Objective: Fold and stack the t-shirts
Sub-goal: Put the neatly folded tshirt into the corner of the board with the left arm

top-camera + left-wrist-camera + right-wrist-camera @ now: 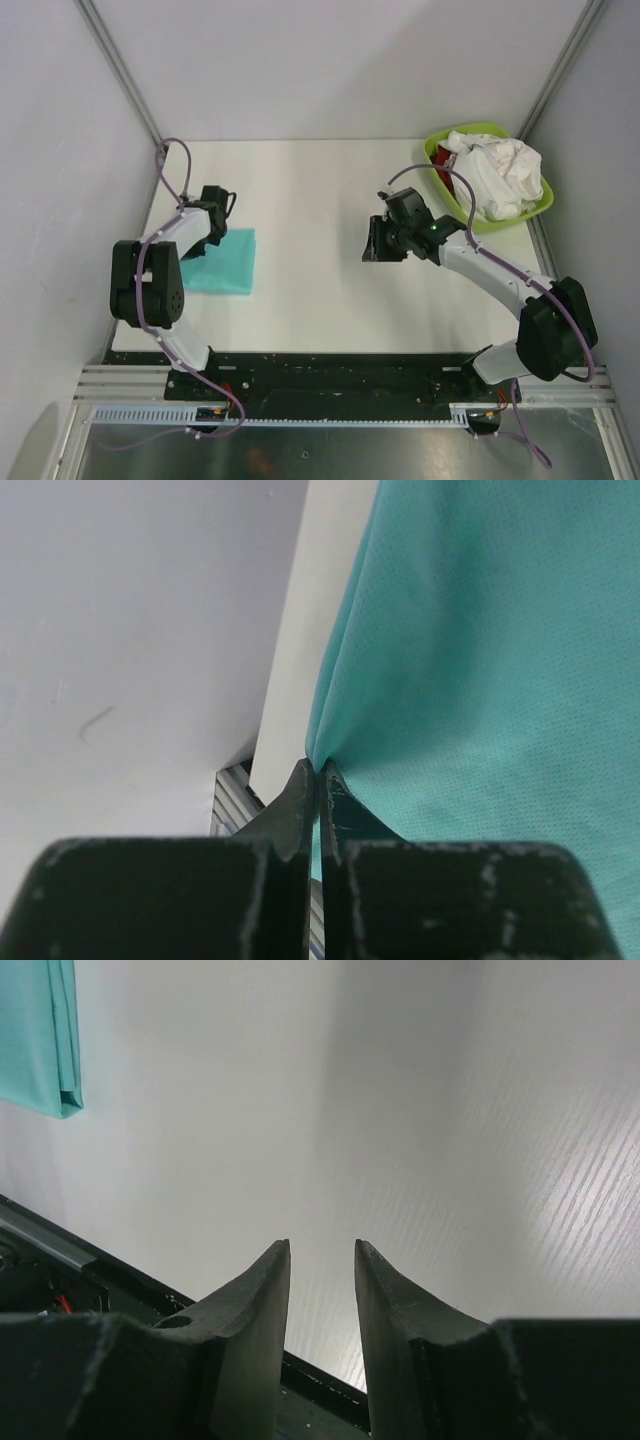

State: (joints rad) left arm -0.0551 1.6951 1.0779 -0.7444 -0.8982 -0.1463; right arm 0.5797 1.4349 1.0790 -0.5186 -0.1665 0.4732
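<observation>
1 folded teal t-shirt (228, 265), roughly square, long axis unclear; left end effector (317, 772) grips its edge; right end effector (322, 1252) released.

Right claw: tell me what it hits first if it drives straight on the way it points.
Probably the bare table. The right claw is open and tilted down at white tabletop, nothing between. The teal shirt lies well off to one side. Exact depth is unclear.
</observation>
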